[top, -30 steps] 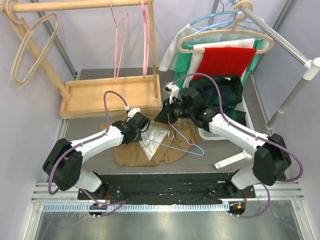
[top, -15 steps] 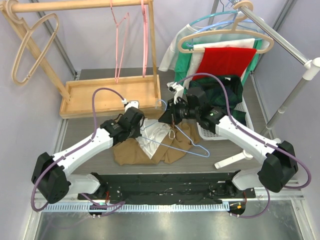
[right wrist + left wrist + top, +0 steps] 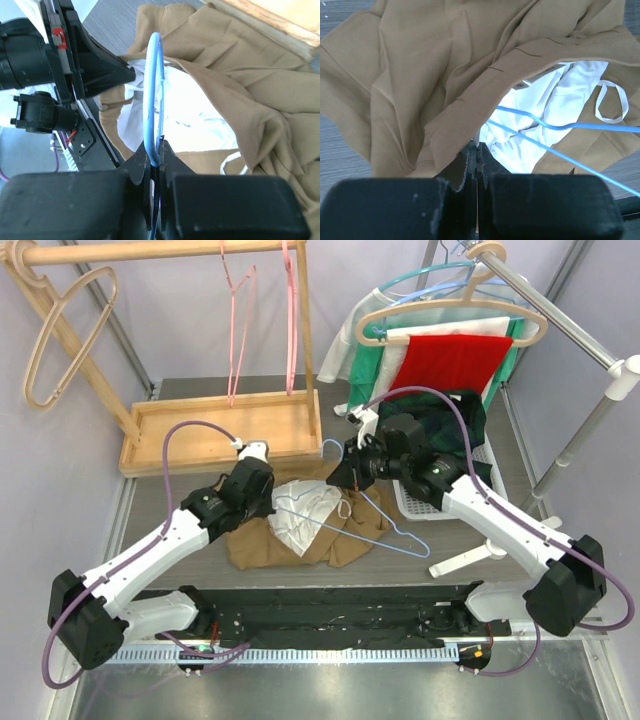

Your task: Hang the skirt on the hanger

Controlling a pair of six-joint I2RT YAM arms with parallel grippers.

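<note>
Left gripper [image 3: 476, 146] clamps the tan skirt [image 3: 255, 548] by its waistband [image 3: 470, 95] on the table [image 3: 180, 502], and right gripper [image 3: 156, 145] clamps the blue wire hanger [image 3: 153, 90] by its hook; the wire may snag the white lining [image 3: 555, 95] and pull the waistband free.

The overhead view was bright and evenly lit from above, sharp throughout, with only soft shadows. In the wrist views the left gripper [image 3: 475, 150] and right gripper [image 3: 156, 150] lay blurred and nearly black along the lower edge, while the white lining [image 3: 555, 100] glared, overexposed.
</note>
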